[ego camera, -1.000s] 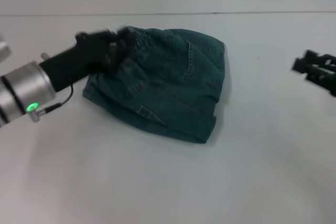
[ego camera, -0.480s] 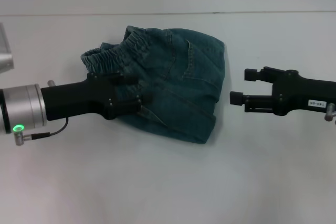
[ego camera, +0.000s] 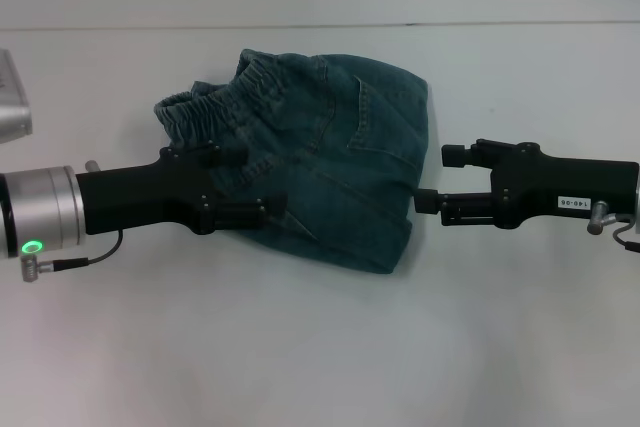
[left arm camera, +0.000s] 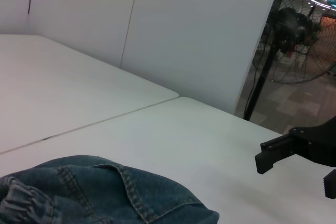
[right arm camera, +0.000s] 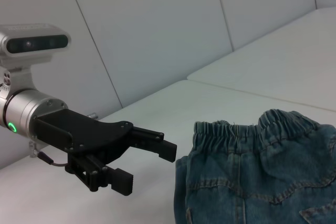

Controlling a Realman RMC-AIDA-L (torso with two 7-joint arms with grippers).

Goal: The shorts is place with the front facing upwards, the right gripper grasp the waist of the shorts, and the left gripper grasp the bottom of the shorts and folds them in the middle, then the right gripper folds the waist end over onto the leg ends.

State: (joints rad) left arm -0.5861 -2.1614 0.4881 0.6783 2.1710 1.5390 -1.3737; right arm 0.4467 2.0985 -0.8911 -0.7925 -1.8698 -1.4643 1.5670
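The blue-green denim shorts (ego camera: 340,157) lie doubled over on the white table, seen too in the left wrist view (left arm camera: 105,195) and the right wrist view (right arm camera: 257,182). Their ruffled waist (ego camera: 205,109) (right arm camera: 247,128) is at the far left of the heap. My left gripper (ego camera: 262,183) (right arm camera: 143,165), with the silver wrist, hangs open over the shorts' near left part, holding nothing. My right gripper (ego camera: 438,178) (left arm camera: 296,171) is open at the shorts' right edge, its near fingertip by the denim. I cannot pick out the leg ends for sure.
The white table (ego camera: 300,347) runs on in front of and to both sides of the shorts. White wall panels (left arm camera: 199,30) stand behind it. A floor fan (left arm camera: 302,51) stands beyond the table's end. A grey camera housing (right arm camera: 34,43) sits above the left wrist.
My left gripper has left the waist and moved nearer and rightward over the shorts. My right gripper has come in from the right to the shorts' edge.
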